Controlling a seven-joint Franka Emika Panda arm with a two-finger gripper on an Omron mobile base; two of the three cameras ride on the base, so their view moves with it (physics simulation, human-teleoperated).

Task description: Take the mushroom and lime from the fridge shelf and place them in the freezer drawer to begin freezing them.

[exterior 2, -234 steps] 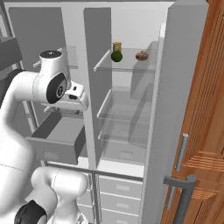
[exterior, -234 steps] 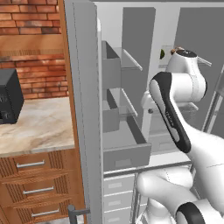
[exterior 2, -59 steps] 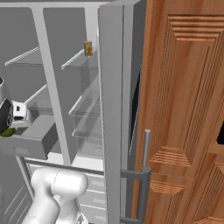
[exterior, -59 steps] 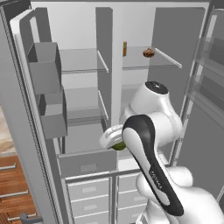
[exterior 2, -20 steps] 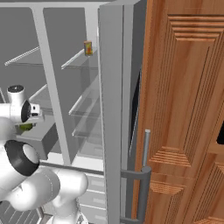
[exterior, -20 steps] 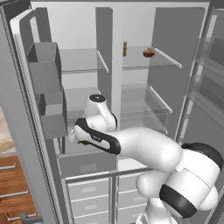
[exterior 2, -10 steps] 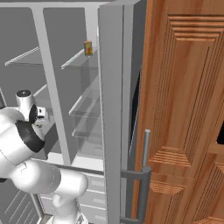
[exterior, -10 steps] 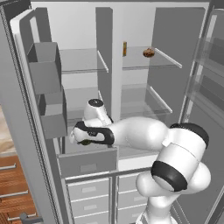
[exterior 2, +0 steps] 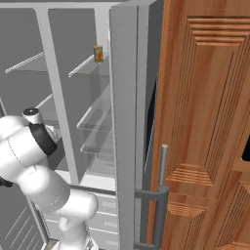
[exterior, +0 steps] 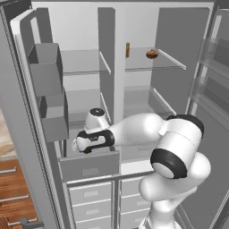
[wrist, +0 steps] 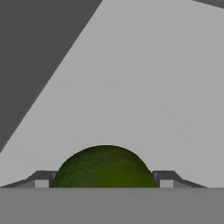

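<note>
Overhead, glass fridge shelf (exterior: 143, 62), mushroom (exterior: 151, 54).

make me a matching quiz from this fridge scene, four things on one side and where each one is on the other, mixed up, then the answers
Things
1. lime
2. mushroom
3. narrow yellow-brown item
4. gripper

Places
A. upright at the left end of the top right shelf, by the centre divider
B. lying on the top right shelf, to the right of the upright item
C. down over the open freezer drawer
D. between the two fingertips

Pairs: 1-D, 2-B, 3-A, 4-C
</note>
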